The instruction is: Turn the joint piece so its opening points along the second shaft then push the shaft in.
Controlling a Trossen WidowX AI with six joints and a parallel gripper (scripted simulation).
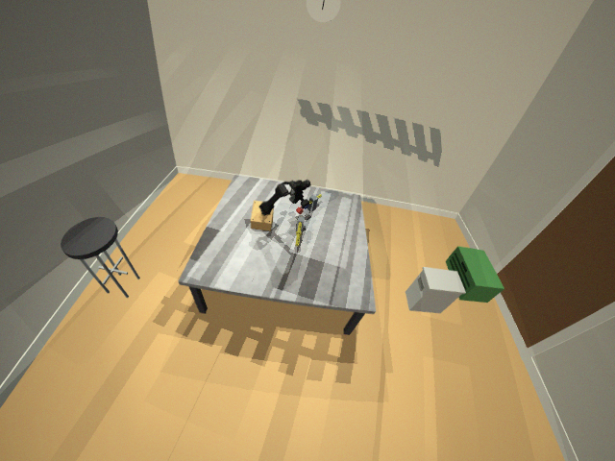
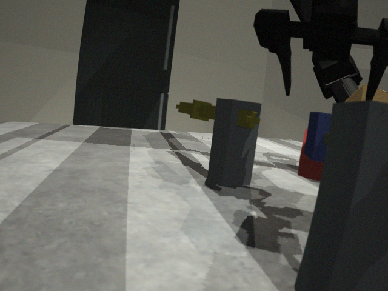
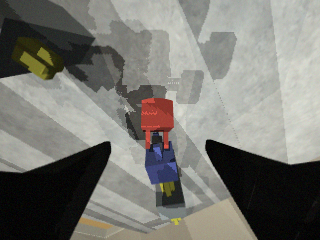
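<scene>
The red joint piece (image 1: 299,210) (image 2: 304,165) (image 3: 157,114) hangs from the blue yoke (image 2: 317,137) (image 3: 161,167) on the end of the fixed yellow shaft (image 3: 168,188). It sits lower than the yoke in the exterior view; its opening cannot be made out. The fixed shaft's grey block (image 2: 350,194) hides part of it there. The second yellow shaft (image 1: 298,238) (image 2: 200,110) (image 3: 37,60) passes through its own grey block (image 2: 233,150), apart from the red piece. My gripper (image 2: 328,97) (image 3: 159,145) is open and empty, above the joint, with fingertips either side of it in the wrist view.
The arm's wooden base box (image 1: 261,218) stands on the striped table (image 1: 223,262), left of the shafts. A stool (image 1: 90,238), a white box (image 1: 436,292) and a green box (image 1: 479,275) stand on the floor away from the table.
</scene>
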